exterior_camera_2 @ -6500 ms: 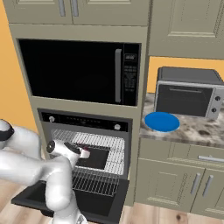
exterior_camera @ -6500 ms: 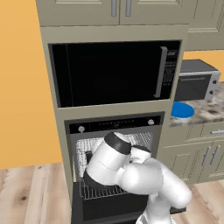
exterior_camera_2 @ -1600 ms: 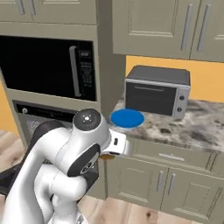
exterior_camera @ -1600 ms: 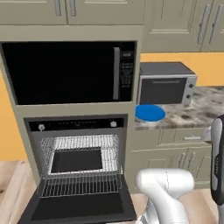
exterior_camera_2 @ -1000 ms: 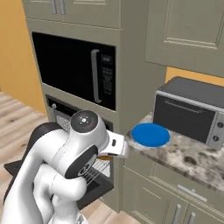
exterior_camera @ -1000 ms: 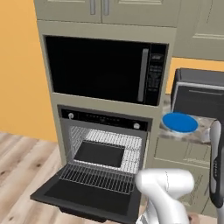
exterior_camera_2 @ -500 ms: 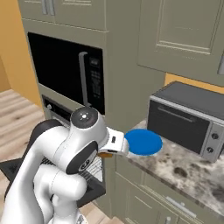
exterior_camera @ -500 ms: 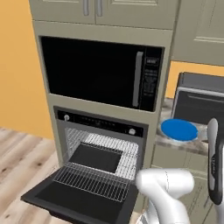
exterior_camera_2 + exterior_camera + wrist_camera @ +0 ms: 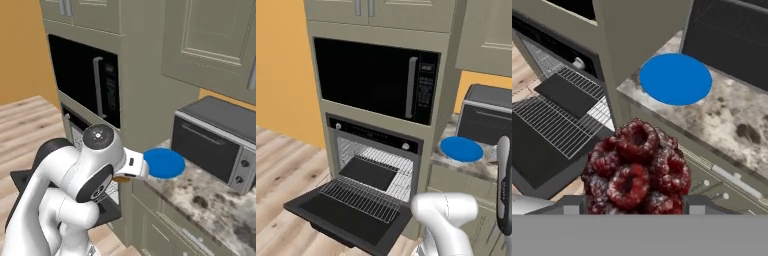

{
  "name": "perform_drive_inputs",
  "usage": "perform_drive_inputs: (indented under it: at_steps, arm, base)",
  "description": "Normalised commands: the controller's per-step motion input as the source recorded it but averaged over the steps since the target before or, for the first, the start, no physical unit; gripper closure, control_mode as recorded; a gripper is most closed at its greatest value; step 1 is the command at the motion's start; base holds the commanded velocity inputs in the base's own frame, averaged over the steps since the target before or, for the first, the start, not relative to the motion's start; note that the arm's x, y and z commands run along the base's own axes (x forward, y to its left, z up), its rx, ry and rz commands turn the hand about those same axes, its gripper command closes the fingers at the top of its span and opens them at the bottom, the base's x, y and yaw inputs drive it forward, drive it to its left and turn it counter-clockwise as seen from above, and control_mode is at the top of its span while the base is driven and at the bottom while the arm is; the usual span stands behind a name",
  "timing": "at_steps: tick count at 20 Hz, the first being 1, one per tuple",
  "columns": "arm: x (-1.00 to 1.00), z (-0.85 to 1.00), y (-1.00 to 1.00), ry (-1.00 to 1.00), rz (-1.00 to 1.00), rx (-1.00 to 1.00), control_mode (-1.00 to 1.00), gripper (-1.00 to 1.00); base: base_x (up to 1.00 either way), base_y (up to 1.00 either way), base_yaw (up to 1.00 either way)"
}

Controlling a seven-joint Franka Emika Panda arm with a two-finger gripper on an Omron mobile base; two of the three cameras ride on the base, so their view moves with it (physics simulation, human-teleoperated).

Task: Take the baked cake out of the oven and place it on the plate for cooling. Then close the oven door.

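In the hand view my gripper is shut on the baked cake, a dark brown lump with reddish berry-like bumps held between the two fingertips. Ahead and above it the bright blue plate lies bare on the speckled counter. The oven stands open with its door folded down flat and a wire rack pulled out over it. In the right base view my hand hovers just left of the plate, off the counter's edge. The plate sits right of the oven.
A black microwave is built in above the oven. A silver toaster oven stands on the counter behind the plate. Cabinet fronts with handles run below the counter edge. Wooden floor lies to the left.
The whole scene has shifted in both base views, so the base has moved toward the counter and turned left. The plate appears closer. The cake stays in my grip.
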Motion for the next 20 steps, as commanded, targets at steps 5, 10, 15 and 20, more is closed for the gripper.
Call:
perform_drive_inputs:
  at_steps: [5,10,15,20]
  arm:
    - [0.0,0.0,0.0,0.0,0.0,0.0,1.0,1.0]
    - [0.0,0.0,0.0,0.0,0.0,0.0,1.0,1.0]
    - [0.0,0.0,0.0,0.0,0.0,0.0,1.0,1.0]
    - [0.0,0.0,0.0,0.0,0.0,0.0,1.0,1.0]
  base:
    - [0.34,-0.03,0.21]
    - [0.47,-0.01,0.01]
    - [0.58,0.0,0.0]
    - [0.39,-0.01,-0.03]
